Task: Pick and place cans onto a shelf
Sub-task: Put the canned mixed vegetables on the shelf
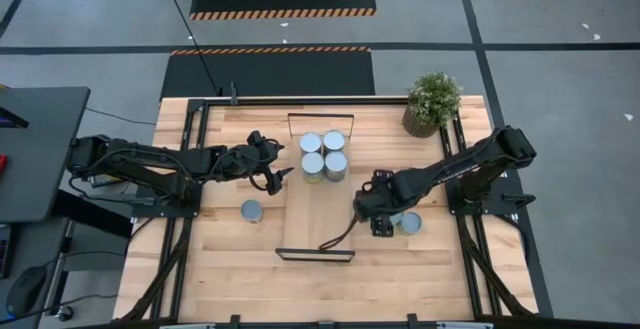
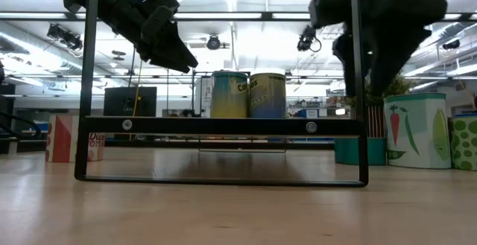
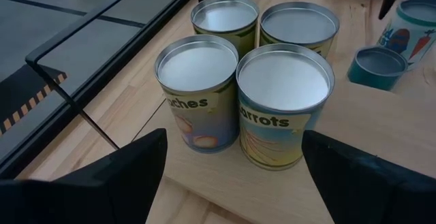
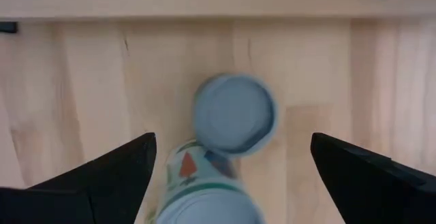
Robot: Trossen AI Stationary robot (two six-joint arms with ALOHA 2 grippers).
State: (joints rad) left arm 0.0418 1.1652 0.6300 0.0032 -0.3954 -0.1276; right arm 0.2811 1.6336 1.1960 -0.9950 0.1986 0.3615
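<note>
Here, left to right: a lone can (image 1: 251, 210) stands on the tabletop (image 1: 230, 269) off the shelf's (image 1: 300, 219) left edge. The left hand (image 1: 277, 176) hangs spread wide, empty, just left of four cans (image 1: 323, 155) clustered at the shelf's far end. The right hand (image 1: 381, 222), wide and empty, hovers above two cans (image 1: 408, 222) off the shelf's right edge.

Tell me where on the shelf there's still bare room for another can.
The shelf is bare from the four cans at its plant-side end to its other end frame. That far end is crowded, with the left gripper beside the cans. The right gripper hangs over cans beside the shelf.
</note>
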